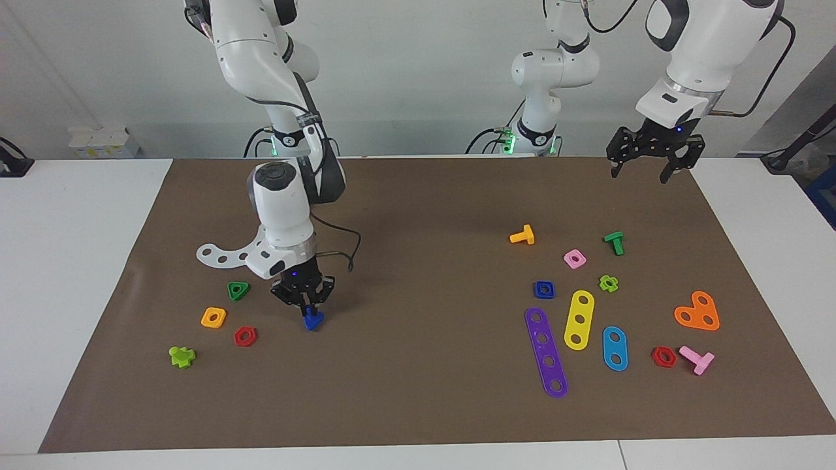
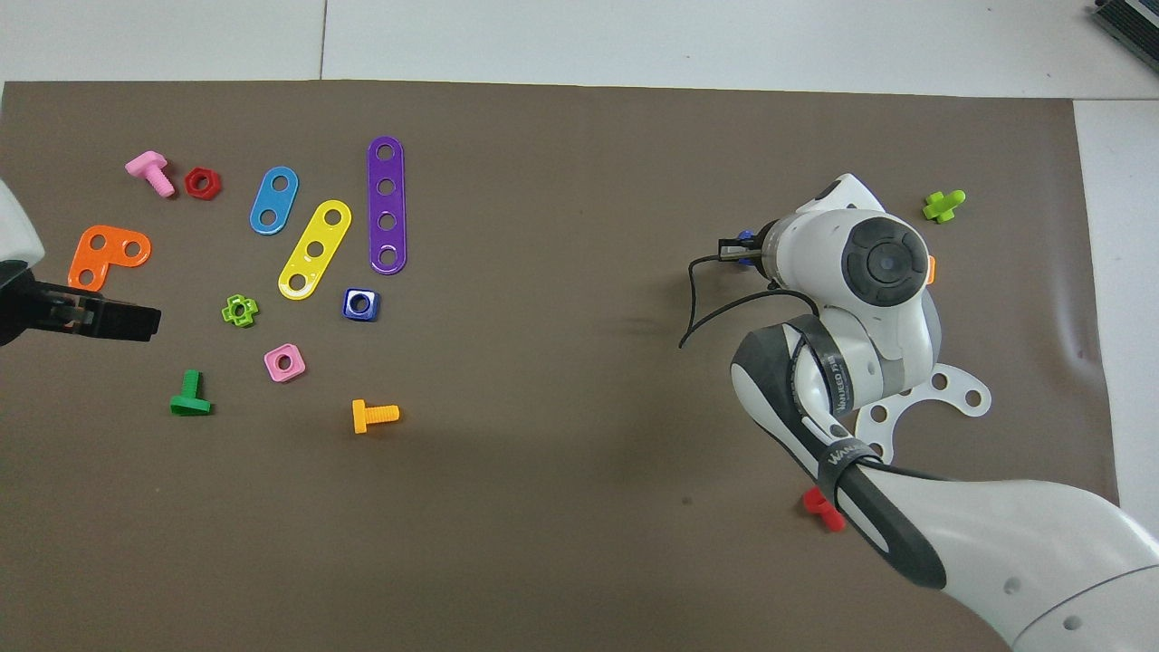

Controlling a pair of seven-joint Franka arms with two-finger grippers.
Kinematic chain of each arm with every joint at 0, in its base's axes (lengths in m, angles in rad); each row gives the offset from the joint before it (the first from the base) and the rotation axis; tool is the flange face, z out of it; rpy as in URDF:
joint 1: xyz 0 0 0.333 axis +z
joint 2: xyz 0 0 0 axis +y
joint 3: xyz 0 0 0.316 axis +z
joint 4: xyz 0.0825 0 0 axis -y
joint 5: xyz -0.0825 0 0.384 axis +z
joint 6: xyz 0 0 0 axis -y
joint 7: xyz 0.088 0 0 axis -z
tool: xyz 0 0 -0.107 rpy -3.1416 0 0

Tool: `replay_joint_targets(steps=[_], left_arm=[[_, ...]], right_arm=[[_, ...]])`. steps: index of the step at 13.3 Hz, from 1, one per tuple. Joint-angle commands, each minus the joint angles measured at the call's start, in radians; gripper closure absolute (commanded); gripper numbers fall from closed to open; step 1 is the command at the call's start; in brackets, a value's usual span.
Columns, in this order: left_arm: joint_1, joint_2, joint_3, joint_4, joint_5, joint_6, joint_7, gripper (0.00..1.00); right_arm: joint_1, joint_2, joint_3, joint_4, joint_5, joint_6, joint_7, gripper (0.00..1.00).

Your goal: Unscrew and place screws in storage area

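The dark-blue screw with a triangular head point(image 1: 313, 320) is held just above the brown paper mat point(image 1: 424, 261) toward the right arm's end, beside a red hex nut point(image 1: 245, 336). My right gripper point(image 1: 308, 309) points down right over it, its fingers closed on the screw. In the overhead view the right wrist covers the gripper and only a sliver of the blue screw point(image 2: 744, 239) shows. My left gripper point(image 1: 643, 171) is open and empty, raised over the mat's edge at the left arm's end; it also shows in the overhead view point(image 2: 127, 319).
By the right gripper lie a white curved plate point(image 1: 222, 254), green triangle nut point(image 1: 238, 290), orange square nut point(image 1: 213, 317) and lime bolt point(image 1: 181, 356). Toward the left arm's end lie coloured strips point(image 1: 546, 352), a blue square nut point(image 1: 543, 289), and orange point(image 1: 522, 235), green point(image 1: 614, 243) and pink point(image 1: 696, 359) bolts.
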Motion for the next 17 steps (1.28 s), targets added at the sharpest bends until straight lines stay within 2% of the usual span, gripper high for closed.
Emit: replay_joint_targets(steps=[1, 5, 9, 11, 12, 13, 14, 15, 17], left_arm=[[-0.004, -0.007, 0.002, 0.008, 0.006, -0.021, -0.009, 0.0], [0.008, 0.014, 0.005, 0.059, -0.031, -0.042, -0.011, 0.0], [0.011, 0.134, 0.007, 0.332, -0.033, -0.221, -0.011, 0.0], [0.011, 0.171, 0.012, 0.392, -0.031, -0.249, -0.011, 0.0], [0.011, 0.191, 0.012, 0.427, -0.031, -0.249, -0.011, 0.0], [0.011, 0.208, 0.013, 0.452, -0.033, -0.245, -0.011, 0.0], [0.009, 0.224, 0.012, 0.479, -0.031, -0.248, -0.011, 0.0], [0.006, 0.24, 0.012, 0.492, -0.033, -0.248, -0.011, 0.0], [0.002, 0.255, 0.005, 0.489, -0.033, -0.235, -0.011, 0.0]], right_arm=[[-0.047, -0.077, 0.012, -0.062, -0.013, -0.034, -0.066, 1.0], [-0.05, -0.083, 0.012, -0.064, -0.013, -0.066, -0.089, 1.0], [-0.064, -0.083, 0.014, -0.078, -0.001, -0.062, -0.156, 1.0], [-0.062, -0.085, 0.014, -0.089, -0.001, -0.057, -0.158, 1.0], [-0.058, -0.083, 0.014, -0.089, -0.001, -0.057, -0.162, 0.91], [-0.058, -0.083, 0.014, -0.087, -0.001, -0.057, -0.178, 0.44], [-0.058, -0.083, 0.014, -0.086, -0.001, -0.056, -0.182, 0.05], [-0.056, -0.089, 0.014, -0.081, -0.001, -0.057, -0.182, 0.0], [-0.054, -0.128, 0.014, -0.075, 0.001, -0.071, -0.182, 0.0]])
